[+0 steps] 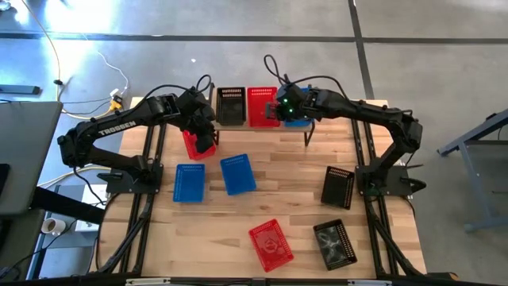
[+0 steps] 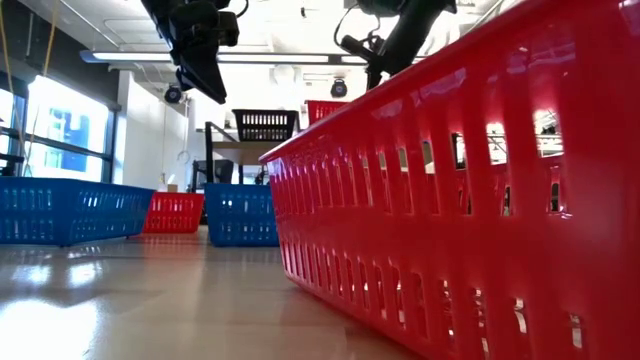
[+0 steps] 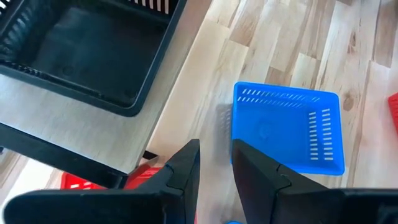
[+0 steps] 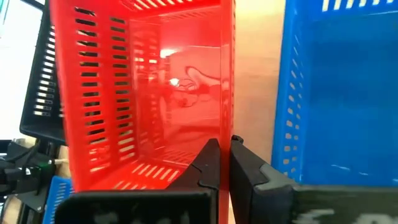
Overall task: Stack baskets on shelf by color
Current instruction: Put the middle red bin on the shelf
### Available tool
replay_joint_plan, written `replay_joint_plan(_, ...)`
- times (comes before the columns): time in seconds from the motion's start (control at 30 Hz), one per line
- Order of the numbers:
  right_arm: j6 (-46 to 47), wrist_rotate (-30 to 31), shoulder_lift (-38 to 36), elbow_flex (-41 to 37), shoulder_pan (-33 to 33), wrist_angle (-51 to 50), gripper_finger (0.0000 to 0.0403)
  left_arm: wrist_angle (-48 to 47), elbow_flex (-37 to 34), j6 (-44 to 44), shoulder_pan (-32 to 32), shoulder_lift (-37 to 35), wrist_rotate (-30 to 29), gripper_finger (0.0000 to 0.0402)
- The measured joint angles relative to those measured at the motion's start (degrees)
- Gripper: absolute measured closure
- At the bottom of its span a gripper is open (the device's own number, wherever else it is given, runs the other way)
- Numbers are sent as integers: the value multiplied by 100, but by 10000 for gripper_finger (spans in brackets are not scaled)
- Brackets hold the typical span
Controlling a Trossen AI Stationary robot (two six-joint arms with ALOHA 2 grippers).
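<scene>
my bench [image 1: 286, 179] is pale wood planks, smooth with a soft sheen. the baskets are slotted plastic: a glossy red basket [image 4: 146, 87], a blue basket [image 3: 287, 127] more satin, a black basket [image 3: 81, 50] matt. the shelf [image 3: 180, 74] top is light wood.

Along the far edge of the table [image 1: 286, 183] stands the shelf [image 3: 174, 93], carrying three baskets in a row: the left basket [image 1: 231, 106], the middle basket [image 1: 263, 106] and the right basket [image 1: 298, 117]. Just before the shelf's left end, one basket [image 1: 193, 147] sits on the table. Nearer mid-table two baskets [image 1: 189, 182] [image 1: 238, 174] lie side by side, a lone basket [image 1: 338, 187] lies to their right, and a front pair [image 1: 271, 244] [image 1: 334, 243] lies near the front edge.
</scene>
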Motion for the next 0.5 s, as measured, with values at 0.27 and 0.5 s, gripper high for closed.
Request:
replay_joint_plan(0.27,-20,-149,48,0,-114,-90,403,4,0,-4,0,0,-7,317)
replay_joint_plan(0.5,-20,-195,147,0,-114,-64,403,7,0,-7,2,0,-16,317)
